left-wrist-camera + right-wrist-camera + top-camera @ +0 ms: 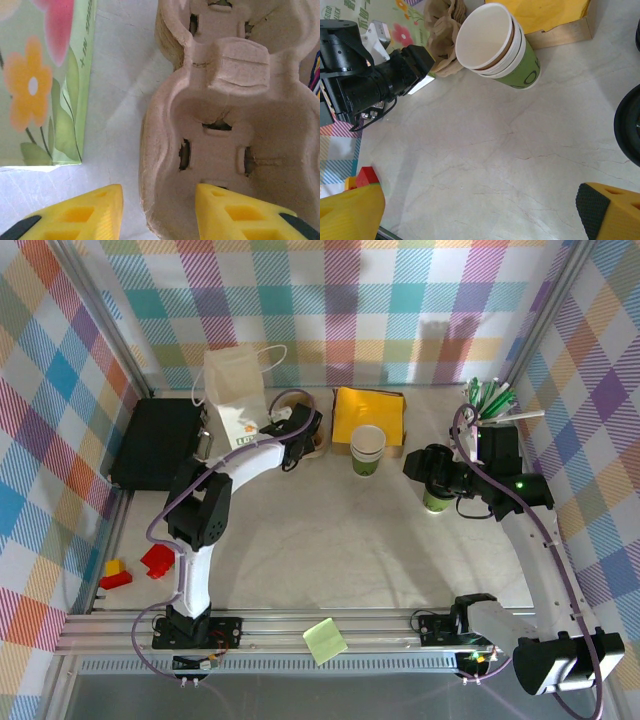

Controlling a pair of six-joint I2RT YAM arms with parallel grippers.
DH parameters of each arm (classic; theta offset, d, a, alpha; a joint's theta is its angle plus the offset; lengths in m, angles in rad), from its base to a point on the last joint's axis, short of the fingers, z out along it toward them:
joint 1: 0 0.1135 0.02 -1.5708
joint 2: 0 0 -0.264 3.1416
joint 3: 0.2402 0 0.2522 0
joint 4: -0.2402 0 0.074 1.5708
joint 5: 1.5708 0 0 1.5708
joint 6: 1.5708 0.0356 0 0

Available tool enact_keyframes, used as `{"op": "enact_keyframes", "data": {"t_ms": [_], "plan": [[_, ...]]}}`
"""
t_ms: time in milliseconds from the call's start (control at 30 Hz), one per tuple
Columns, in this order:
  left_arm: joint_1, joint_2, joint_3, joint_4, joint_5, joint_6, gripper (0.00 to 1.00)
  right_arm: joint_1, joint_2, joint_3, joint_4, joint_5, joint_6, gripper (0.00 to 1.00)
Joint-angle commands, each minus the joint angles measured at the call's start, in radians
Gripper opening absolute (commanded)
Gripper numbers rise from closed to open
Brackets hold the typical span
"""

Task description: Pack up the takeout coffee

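The takeout coffee is a white paper cup with a green band point(367, 450) and a black lid, under my right wrist. In the right wrist view a short stack of empty cups leans at the top, its mouth towards me. My right gripper point(420, 468) hovers just right of the stack, wide open point(480, 217) over bare table. My left gripper point(303, 430) is at the back by the brown pulp cup carrier point(225, 125). It stands open point(157, 212), one yellow finger inside a well and the other outside the carrier's rim, with a gap on the outer side.
A floral paper bag point(235, 390) stands left of the carrier, its side point(40, 85) close to my left finger. The yellow napkin box point(368, 412), straws point(490, 395), a black box point(155, 440), red blocks point(157, 560) and the takeout coffee point(437, 502) under my right wrist are around.
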State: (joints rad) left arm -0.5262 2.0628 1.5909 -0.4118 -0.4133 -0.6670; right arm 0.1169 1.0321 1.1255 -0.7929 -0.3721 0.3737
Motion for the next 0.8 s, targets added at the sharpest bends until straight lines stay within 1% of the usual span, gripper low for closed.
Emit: {"op": "enact_keyframes", "data": {"t_ms": [0, 167, 400, 467, 600, 767], "plan": [[0.009, 0.022, 0.041, -0.002, -0.018, 0.004, 0.38, -0.005, -0.007, 0.015, -0.017, -0.007, -0.025, 0.99], [0.011, 0.041, 0.059, -0.004, -0.003, 0.020, 0.29, -0.005, -0.001, 0.016, -0.013, -0.014, -0.026, 0.99], [0.014, 0.052, 0.070, -0.007, 0.007, 0.030, 0.26, -0.005, 0.000, 0.011, -0.014, -0.016, -0.028, 0.99], [0.015, 0.054, 0.072, -0.007, 0.010, 0.032, 0.22, -0.006, -0.001, 0.007, -0.012, -0.015, -0.028, 0.99], [0.017, 0.052, 0.075, -0.007, 0.016, 0.039, 0.16, -0.005, -0.002, 0.003, -0.013, -0.016, -0.026, 0.99], [0.017, 0.035, 0.079, -0.009, 0.011, 0.052, 0.12, -0.005, -0.006, 0.003, -0.017, -0.013, -0.026, 0.99]]}}
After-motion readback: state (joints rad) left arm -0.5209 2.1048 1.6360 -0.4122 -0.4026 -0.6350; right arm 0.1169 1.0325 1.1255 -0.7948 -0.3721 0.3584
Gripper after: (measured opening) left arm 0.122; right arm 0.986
